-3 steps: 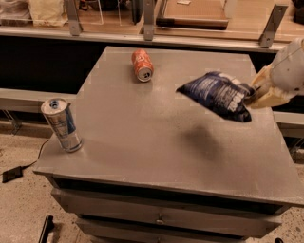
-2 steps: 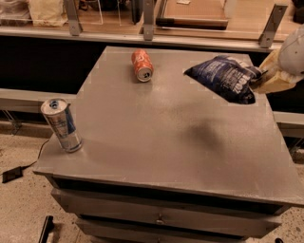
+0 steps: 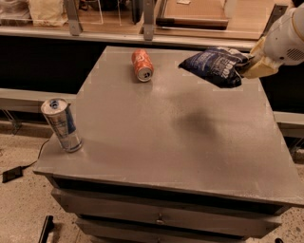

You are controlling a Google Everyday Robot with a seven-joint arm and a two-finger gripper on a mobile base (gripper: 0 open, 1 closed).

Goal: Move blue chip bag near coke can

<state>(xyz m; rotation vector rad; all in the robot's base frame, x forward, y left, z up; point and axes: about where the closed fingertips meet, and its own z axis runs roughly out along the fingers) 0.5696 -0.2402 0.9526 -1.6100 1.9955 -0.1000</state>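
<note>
The blue chip bag (image 3: 216,66) is a crinkled navy foil bag with white lettering. It hangs in the air above the far right part of the grey table (image 3: 175,137). My gripper (image 3: 248,66) comes in from the right edge and is shut on the bag's right end. The coke can (image 3: 142,65), orange-red with a silver top, lies on its side near the table's far edge, to the left of the bag and apart from it.
A tall slim silver-and-blue can (image 3: 61,124) stands upright at the table's front left corner. A shelf with a wooden tray (image 3: 190,14) runs behind the table. Drawers (image 3: 161,220) sit below the tabletop. A black cable lies on the floor at left.
My gripper has carried the blue chip bag up and toward the far side of the table, a little to the left. Both cans have stayed put.
</note>
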